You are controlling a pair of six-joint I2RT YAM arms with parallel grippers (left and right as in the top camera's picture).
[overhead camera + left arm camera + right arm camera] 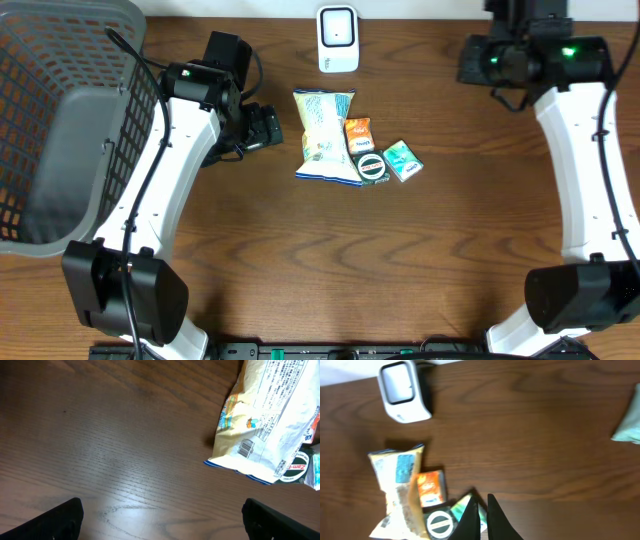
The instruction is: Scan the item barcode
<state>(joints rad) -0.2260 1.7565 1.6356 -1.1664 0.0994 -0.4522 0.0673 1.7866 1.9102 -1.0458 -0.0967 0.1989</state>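
Now the left gripper point(162, 524), jaws wide apart and empty, hovers just beside the snack bag point(325, 138) lying on the table point(450, 260); the right gripper point(481, 510) is closed on nothing. Approach step, I judge; next needs a grasp, then the scanner point(338, 38).

The wooden table point(450, 260) bears a snack bag point(325, 135), orange packet point(358, 133), dark green packet and teal box point(402, 160) at its centre, a scanner point(338, 38) at twelve o'clock and a basket point(40, 90) at ten.

White barcode scanner point(338, 38) standing upright, pale snack bag point(326, 136) lying flat near it, its barcode point(245, 448) facing up
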